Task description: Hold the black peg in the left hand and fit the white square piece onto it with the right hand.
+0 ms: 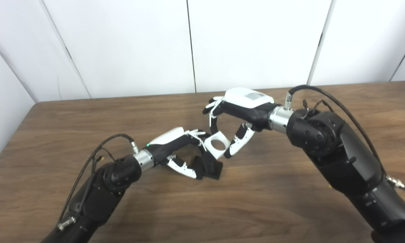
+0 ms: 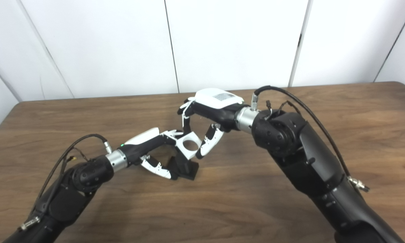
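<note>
Black peg (image 1: pixel 211 167), white square piece (image 1: pixel 217 144), and black-and-white hands (image 1: pixel 175 148) (image 1: pixel 237 113) are showing against the brown wood-grain table (image 1: pixel 270 202).

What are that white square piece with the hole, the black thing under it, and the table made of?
The white square piece looks like matte plastic: flat, evenly white faces and a cleanly cut round hole. The black peg also looks like plastic, dull and without shine, though its darkness hides detail. The table shows brown wood grain with a soft sheen; whether solid wood or laminate, I cannot tell.
</note>
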Robot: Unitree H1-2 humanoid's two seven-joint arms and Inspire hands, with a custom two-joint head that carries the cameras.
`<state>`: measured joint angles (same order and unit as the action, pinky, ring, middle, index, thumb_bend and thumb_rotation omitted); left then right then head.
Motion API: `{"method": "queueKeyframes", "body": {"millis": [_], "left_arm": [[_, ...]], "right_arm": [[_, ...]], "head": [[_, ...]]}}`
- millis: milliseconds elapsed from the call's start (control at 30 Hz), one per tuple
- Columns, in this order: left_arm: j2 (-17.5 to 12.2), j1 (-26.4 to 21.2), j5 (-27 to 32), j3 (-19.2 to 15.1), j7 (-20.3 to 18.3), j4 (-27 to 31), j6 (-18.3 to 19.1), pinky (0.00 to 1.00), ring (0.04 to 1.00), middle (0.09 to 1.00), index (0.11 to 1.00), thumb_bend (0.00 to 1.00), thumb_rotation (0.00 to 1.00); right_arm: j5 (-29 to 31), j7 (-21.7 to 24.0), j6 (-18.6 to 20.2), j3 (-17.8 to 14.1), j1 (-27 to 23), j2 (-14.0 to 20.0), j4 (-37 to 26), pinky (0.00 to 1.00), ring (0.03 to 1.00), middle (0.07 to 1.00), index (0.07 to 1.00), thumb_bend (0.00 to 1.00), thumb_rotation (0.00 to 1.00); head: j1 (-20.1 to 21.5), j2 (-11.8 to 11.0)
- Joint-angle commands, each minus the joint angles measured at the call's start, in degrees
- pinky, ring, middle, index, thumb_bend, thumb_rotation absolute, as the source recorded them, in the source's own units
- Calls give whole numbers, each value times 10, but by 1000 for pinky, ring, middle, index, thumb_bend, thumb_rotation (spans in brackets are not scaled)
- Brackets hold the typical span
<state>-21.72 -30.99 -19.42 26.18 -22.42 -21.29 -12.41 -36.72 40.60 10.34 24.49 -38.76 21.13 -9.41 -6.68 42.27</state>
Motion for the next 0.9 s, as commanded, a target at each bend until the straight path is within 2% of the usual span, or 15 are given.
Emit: {"method": "queueKeyframes", "body": {"millis": [0,367,867], "left_arm": [[9,12,-40,26,-23,-4,22,1000,1000,947,490,517,87],[7,13,-39,27,-25,5,32,1000,1000,952,490,517,88],[15,14,-38,30,-22,-1,33,1000,1000,952,491,517,87]], "right_arm": [[1,-6,-16,-2,-33,-1,-4,925,938,858,481,523,137],[-9,-15,-33,23,-25,-10,38,936,935,858,481,523,137],[-20,-32,-35,28,-20,-30,86,965,951,860,481,523,136]], "head": [[-1,1],[-8,9],[-12,10]]}}
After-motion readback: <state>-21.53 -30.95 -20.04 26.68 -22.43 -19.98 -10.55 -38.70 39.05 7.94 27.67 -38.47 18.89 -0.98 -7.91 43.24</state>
